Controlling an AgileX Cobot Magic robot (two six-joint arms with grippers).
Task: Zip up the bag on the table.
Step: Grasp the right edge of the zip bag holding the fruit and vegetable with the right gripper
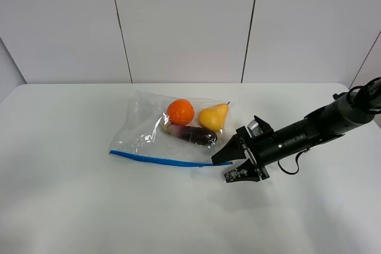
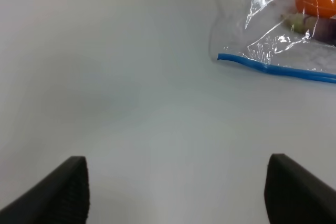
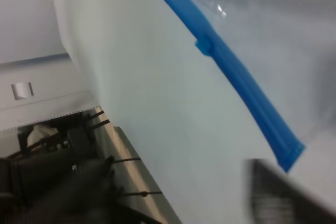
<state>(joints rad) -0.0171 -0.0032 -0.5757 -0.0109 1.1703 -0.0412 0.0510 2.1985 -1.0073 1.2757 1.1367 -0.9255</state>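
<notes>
White table (image 1: 71, 206): bag (image 1: 146, 132) flat; R claw (image 1: 221, 169) apart beside it, L claw (image 2: 176, 182) apart

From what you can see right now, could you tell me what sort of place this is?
Probably a robot test bench in a lab: a bare white table, a plain panelled wall behind it, a black robot arm, and a single bag laid out as a prop.

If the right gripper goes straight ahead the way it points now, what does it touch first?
Most likely the bag: the near end of its blue zipper strip lies just ahead of the open right gripper. Height above the table is unclear.
</notes>
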